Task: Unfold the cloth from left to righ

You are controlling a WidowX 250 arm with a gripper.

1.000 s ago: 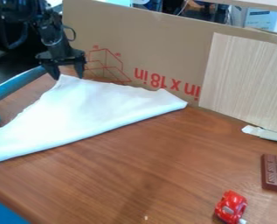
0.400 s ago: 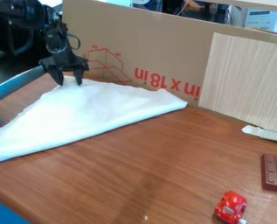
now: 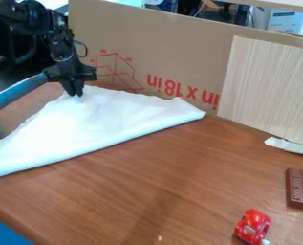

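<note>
1. Brown cardboard (image 3: 160, 40) is standing behind the wooden tabletop (image 3: 154, 191), where a white cloth (image 3: 96, 122) is lying folded into a rough triangle, its long edge running toward the near left.
2. At the cloth's far-left corner, the gripper (image 3: 78, 94) is holding its fingers close together, apparently pinching the fabric, though how many layers it is catching is hard to tell.
3. Good unfolding is depending on gripping just the upper layer, lifting it modestly, then carrying it rightward and toward the near side across the long edge, slowly enough that the bottom layer isn't dragging along.
4. From the upper left, the arm (image 3: 61, 48) is reaching in, its wrist hanging almost upright above the corner and its fingertips pointing down.
</note>
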